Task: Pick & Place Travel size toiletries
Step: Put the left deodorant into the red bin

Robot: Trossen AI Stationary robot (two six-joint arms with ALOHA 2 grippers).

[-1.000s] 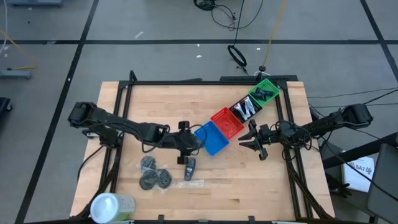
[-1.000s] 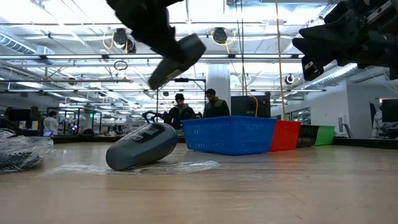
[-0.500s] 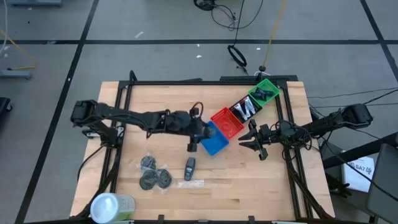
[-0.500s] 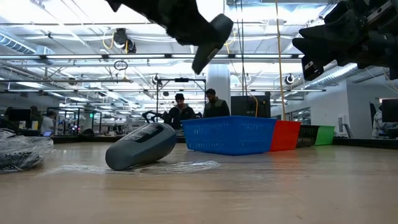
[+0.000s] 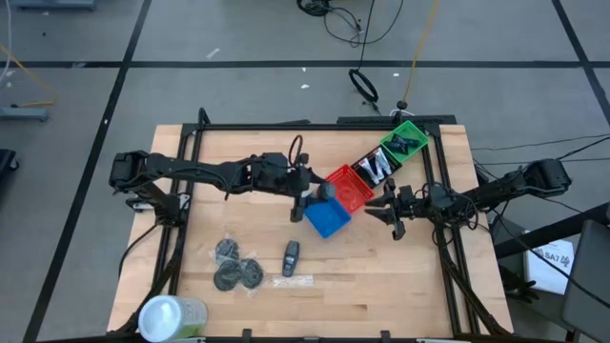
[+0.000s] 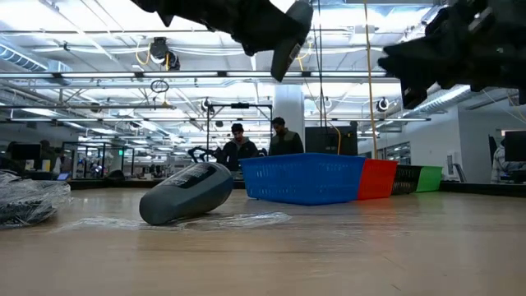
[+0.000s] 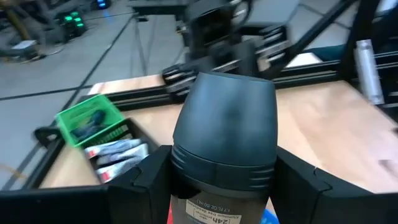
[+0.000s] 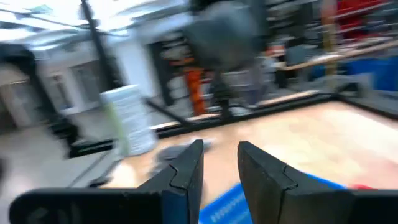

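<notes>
Starting at the lower left of the high view, I've got the white-topped green container [image 5: 170,317] standing near the table [image 5: 219,143] corner, and just up and right of it the three dark discs [image 5: 236,267] bunched together. Next along — a dark bottle [image 5: 291,258] on its side, with a clear wrapper [image 5: 295,281] just below it. Above those, at frame centre, my left gripper [image 5: 307,195] is clamped on another dark bottle [image 7: 224,146], held in the air at the left edge of the blue bin [image 5: 329,218]. On past the red bin [image 5: 349,187], the black bin [image 5: 374,168] with white tubes [image 7: 115,154] and the green bin [image 5: 402,141], my right gripper [image 5: 390,211] hovers right of the blue bin, fingers parted with nothing between them.
</notes>
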